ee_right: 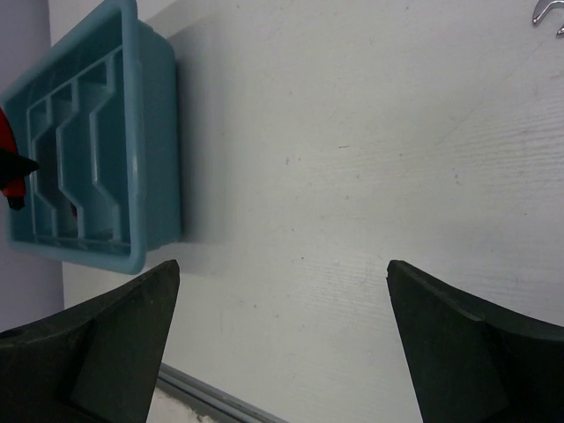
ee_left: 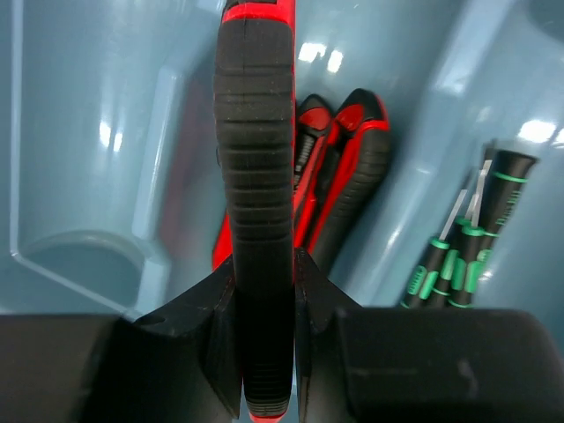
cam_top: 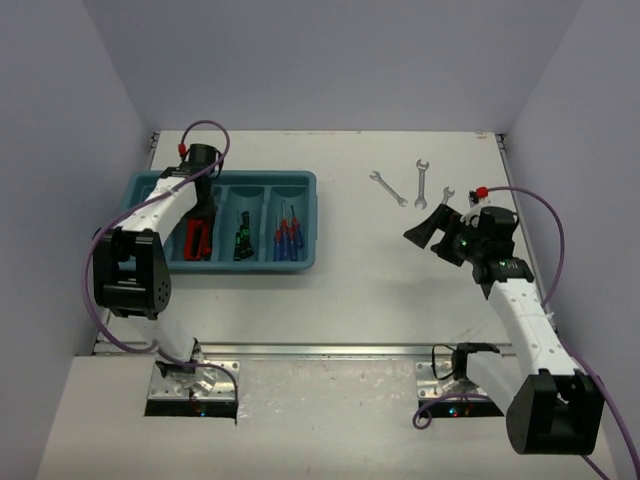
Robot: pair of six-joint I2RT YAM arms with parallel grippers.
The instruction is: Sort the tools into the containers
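Observation:
The teal tray (cam_top: 305,262) has four compartments. My left gripper (cam_top: 206,212) hangs over the second compartment from the left, shut on a black-and-red utility knife. More black-and-red utility knives lie below it, and they also show in the left wrist view (ee_left: 352,167). Black-and-green screwdrivers (cam_top: 242,240) lie in the third compartment and blue/red screwdrivers (cam_top: 287,238) in the fourth. Three silver wrenches (cam_top: 421,182) lie on the table at the back right. My right gripper (cam_top: 432,230) is open and empty just in front of them.
The leftmost tray compartment (cam_top: 150,215) holds no tool that I can see. In the right wrist view the tray (ee_right: 159,132) is at the far left, and wrench tips (ee_right: 546,11) show at the top right. A metal rail (cam_top: 330,349) runs along the table's front edge.

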